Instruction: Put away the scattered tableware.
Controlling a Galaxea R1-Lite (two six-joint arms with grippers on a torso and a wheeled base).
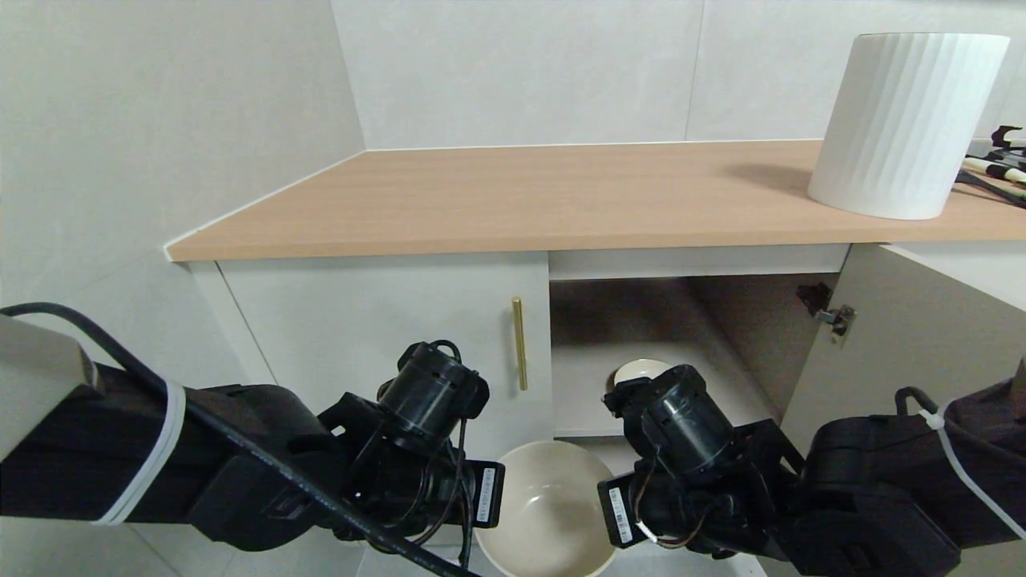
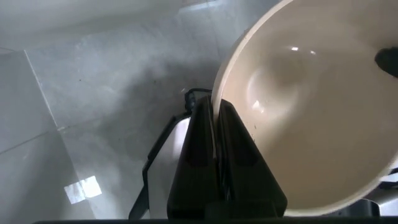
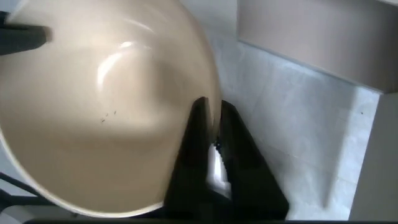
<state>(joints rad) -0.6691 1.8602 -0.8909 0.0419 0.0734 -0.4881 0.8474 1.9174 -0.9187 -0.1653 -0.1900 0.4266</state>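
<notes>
A large cream bowl (image 1: 547,513) hangs low in front of the cabinet, held between both arms. My left gripper (image 1: 487,497) is shut on the bowl's left rim; in the left wrist view its fingers (image 2: 200,134) pinch the bowl's (image 2: 311,106) edge. On the opposite rim my right gripper (image 1: 611,505) is shut too, its fingers (image 3: 198,127) clamping the bowl's (image 3: 106,99) wall. A second, smaller cream bowl (image 1: 641,372) sits on the shelf inside the open cabinet (image 1: 641,320), behind the right wrist.
The cabinet's right door (image 1: 906,336) stands open; the left door (image 1: 377,328) with a brass handle (image 1: 519,343) is closed. On the wooden countertop (image 1: 513,200) a tall white ribbed container (image 1: 906,120) stands at the right, with utensils (image 1: 998,168) beyond it.
</notes>
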